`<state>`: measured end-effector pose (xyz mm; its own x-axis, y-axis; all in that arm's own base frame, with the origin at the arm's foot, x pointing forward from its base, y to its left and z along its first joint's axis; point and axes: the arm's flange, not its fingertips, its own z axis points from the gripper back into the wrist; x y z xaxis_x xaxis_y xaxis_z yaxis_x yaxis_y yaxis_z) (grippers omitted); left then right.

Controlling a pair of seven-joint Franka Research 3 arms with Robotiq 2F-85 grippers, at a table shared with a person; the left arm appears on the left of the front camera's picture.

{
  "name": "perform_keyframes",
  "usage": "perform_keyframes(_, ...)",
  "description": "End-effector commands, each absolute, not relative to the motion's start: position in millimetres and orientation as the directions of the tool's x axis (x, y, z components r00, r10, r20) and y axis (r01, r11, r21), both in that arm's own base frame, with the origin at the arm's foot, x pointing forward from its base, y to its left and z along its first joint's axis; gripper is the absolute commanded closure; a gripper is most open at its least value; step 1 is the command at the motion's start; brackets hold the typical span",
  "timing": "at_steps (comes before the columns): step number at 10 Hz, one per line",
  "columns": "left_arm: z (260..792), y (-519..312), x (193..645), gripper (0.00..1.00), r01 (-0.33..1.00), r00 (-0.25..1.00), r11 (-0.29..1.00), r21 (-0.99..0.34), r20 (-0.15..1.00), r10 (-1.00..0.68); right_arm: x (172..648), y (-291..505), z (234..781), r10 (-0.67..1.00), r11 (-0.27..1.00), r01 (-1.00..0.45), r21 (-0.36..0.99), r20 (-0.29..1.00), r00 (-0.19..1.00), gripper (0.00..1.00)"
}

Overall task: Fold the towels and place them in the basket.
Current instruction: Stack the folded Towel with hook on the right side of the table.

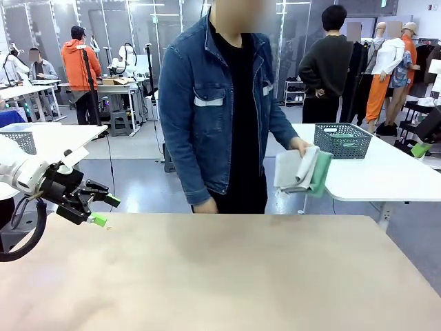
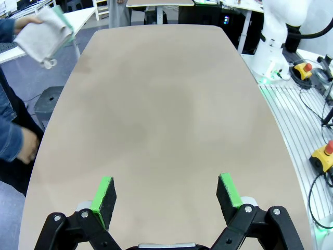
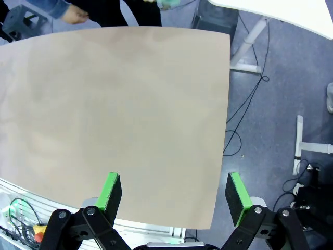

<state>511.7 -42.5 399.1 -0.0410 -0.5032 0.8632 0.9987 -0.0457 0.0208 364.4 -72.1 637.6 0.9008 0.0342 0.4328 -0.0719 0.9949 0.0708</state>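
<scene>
A person at the far side of the table holds the towels (image 1: 302, 172) in one hand, an off-white one over a mint green one, hanging beyond the table's far right edge. The left wrist view has the same towels (image 2: 44, 35) at its top left. The dark grey lattice basket (image 1: 342, 140) stands on a white table behind the person. My left gripper (image 1: 96, 209) hovers open over the table's left edge, nothing between its fingers. In its own view the left gripper (image 2: 165, 194) is open above bare tabletop. My right gripper (image 3: 173, 192) is open too, over the table's near edge.
The tan table (image 1: 220, 276) lies bare in front of me. The person's other hand (image 1: 205, 205) rests at the far edge. A white side table (image 1: 372, 172) stands at the right behind, another basket (image 1: 21, 141) at the far left.
</scene>
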Motion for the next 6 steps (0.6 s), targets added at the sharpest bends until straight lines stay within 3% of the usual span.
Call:
perform_keyframes(1,400.6,-42.0,510.6,0.02,0.999,-0.047,-0.048,0.026,0.859,-0.51,366.8,-70.8,638.9,0.014,0.997,-0.047,0.066,0.429,0.903,0.0)
perform_keyframes(6,400.6,-42.0,510.6,0.02,0.999,-0.047,-0.048,0.026,0.859,-0.51,366.8,-70.8,638.9,0.014,0.997,-0.047,0.066,0.429,0.903,0.0)
